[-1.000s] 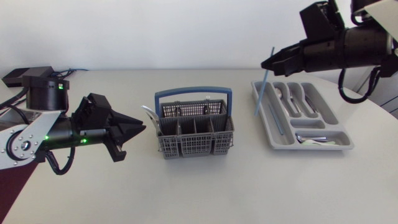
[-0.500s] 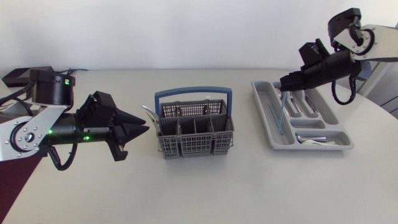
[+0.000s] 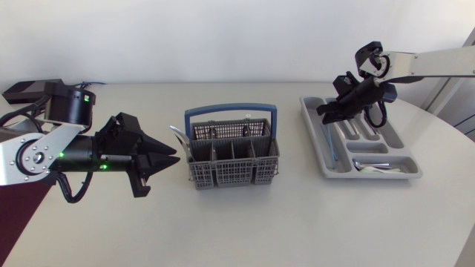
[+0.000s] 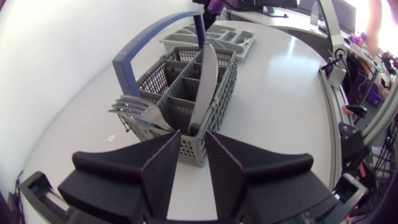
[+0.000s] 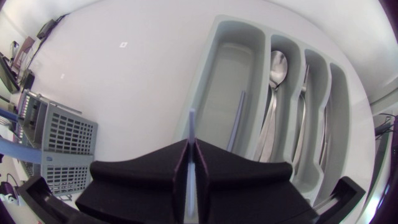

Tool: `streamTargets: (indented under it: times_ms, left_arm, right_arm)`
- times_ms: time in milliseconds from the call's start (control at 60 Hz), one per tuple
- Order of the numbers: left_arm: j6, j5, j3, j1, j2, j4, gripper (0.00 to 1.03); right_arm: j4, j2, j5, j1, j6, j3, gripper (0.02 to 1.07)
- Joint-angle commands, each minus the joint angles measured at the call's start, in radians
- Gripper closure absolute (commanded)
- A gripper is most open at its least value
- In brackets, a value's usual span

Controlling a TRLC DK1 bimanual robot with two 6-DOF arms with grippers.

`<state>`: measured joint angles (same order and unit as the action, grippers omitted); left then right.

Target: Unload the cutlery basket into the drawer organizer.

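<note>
Where it pokes out ahead of the right gripper (image 5: 190,149), the thin pale-blue stick (image 5: 191,121) points along the line of the two wedge fingers, its long axis roughly in line with the long outer compartment of the drawer organizer (image 3: 375,175) below it. The jaws are pressed together on the stick from both sides, with no gap showing. A second blue stick (image 5: 234,124) lies flat in that same compartment, lengthwise and a little off to one side of the held one. In the next compartments lie shiny metal pieces, among them a spoon (image 5: 277,62). The organizer is a smooth grey plastic tray of narrow troughs plus a cross compartment at its near end. Well apart from it on the pale, matte worktop (image 3: 245,222) stands the cutlery basket (image 3: 230,167), grey plastic lattice with a blue arched handle (image 3: 230,110). A metal fork (image 4: 134,112) leans out over its end wall and a knife (image 4: 205,81) stands tilted in a cell. The left gripper (image 3: 175,154) hovers well above the worktop just beside that end of the basket, its jaws a little apart and holding nothing, with the basket's corner ahead of the gap.
</note>
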<state>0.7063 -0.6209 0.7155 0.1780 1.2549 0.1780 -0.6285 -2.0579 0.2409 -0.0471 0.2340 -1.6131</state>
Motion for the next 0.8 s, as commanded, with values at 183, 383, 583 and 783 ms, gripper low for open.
streamTargets:
  times_ms: [183, 383, 583, 783]
  left_arm:
    - [0.096, -0.040, 0.027, 0.006, 0.020, 0.023, 0.72]
    - [0.122, -0.042, 0.047, 0.012, 0.034, 0.021, 0.71]
    - [0.154, -0.054, 0.081, 0.014, 0.077, 0.021, 0.70]
    - [0.173, -0.071, 0.090, 0.035, 0.094, 0.023, 0.69]
  right_arm:
    - [0.010, -0.150, -0.008, -0.007, -0.009, -0.090, 0.87]
    - [0.013, -0.231, -0.012, -0.016, 0.013, -0.133, 0.58]
    - [0.024, -0.240, -0.012, -0.017, 0.031, -0.125, 0.44]
    - [0.058, -0.192, -0.012, -0.005, 0.050, -0.054, 0.32]
